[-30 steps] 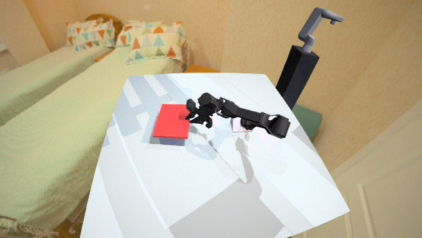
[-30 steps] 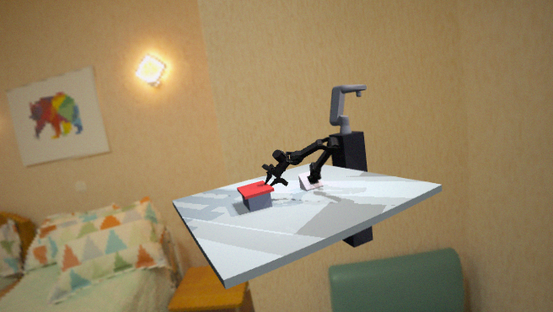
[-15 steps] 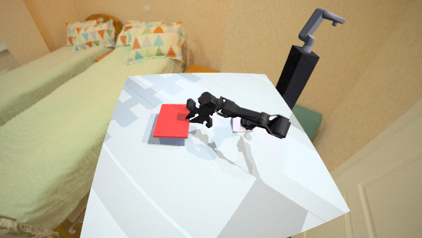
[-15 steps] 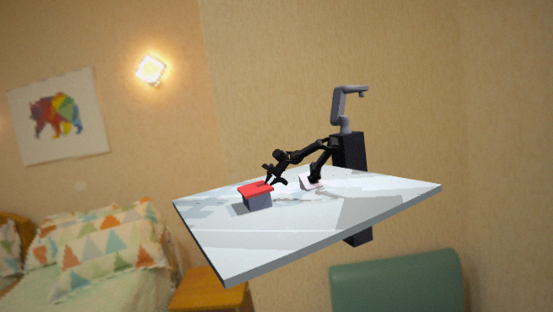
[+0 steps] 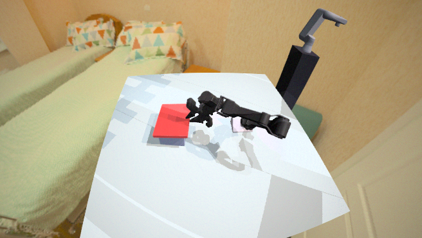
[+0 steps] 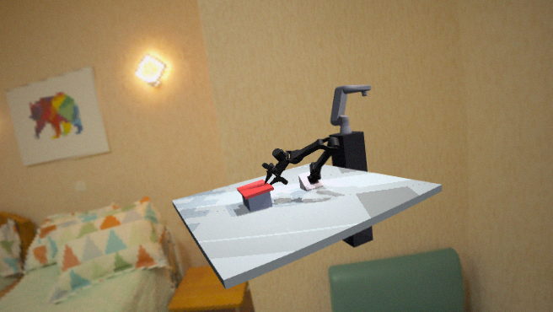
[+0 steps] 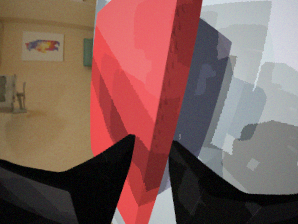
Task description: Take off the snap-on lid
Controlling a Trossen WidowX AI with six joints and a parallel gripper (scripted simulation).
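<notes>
Top view: two beds stand behind one table (image 5: 206, 199) (image 6: 295, 228); on it sits one red lid (image 5: 174, 120) (image 6: 255, 189) (image 7: 135, 65) over one blue-grey storage box (image 5: 172, 141) (image 6: 259, 201) (image 7: 210, 75), with one black arm (image 5: 247, 113) (image 6: 309, 151) reaching the lid's edge.

Exterior view: one lit lamp (image 6: 151, 69) and one picture (image 6: 58, 115) hang on the wall; the lid is atop the box, lying flat.

Wrist view: one picture on the wall; the gripper's (image 5: 189, 118) (image 6: 268, 184) (image 7: 153, 140) two fingers stand open on either side of the lid's edge.

Red lid (image 5: 172, 121) (image 6: 255, 189) (image 7: 135, 65), slate-blue box (image 5: 173, 141) (image 6: 258, 201) (image 7: 207, 75), triangle-patterned pillows (image 5: 157, 43) (image 6: 101, 240).
</notes>
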